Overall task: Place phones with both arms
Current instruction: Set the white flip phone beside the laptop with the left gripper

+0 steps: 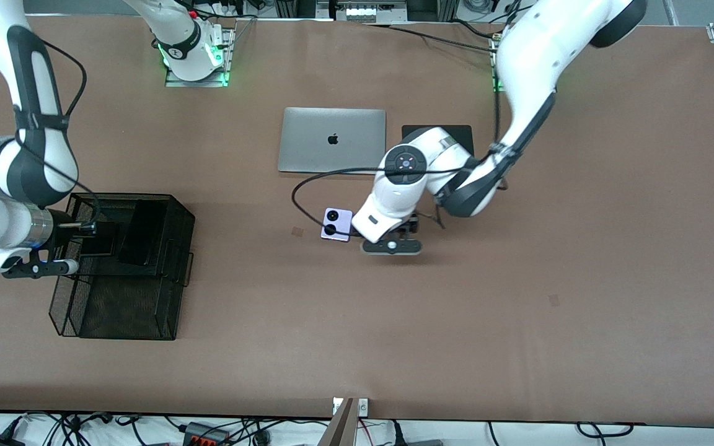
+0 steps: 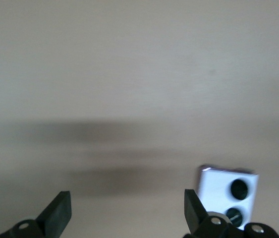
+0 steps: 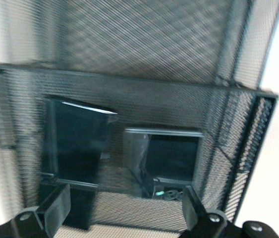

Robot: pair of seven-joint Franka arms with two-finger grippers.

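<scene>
Lying just outside the left gripper's [image 2: 124,215] open jaws: lilac-white phone [image 2: 226,193].

Brown table [image 1: 518,347] under even light; closed silver laptop [image 1: 331,140] mid-table; tangled cables [image 1: 220,430] on the floor below the table's near edge.

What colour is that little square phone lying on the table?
Lilac-white phone, two round black lenses; clearest in the front view.

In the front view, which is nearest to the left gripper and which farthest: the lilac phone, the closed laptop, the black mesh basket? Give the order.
Measured from the left gripper, which is open over the table:
1. Lilac phone, right beside the gripper, toward the right arm's end.
2. Closed laptop, farther from the front camera.
3. Black mesh basket, at the right arm's end of the table.
</scene>
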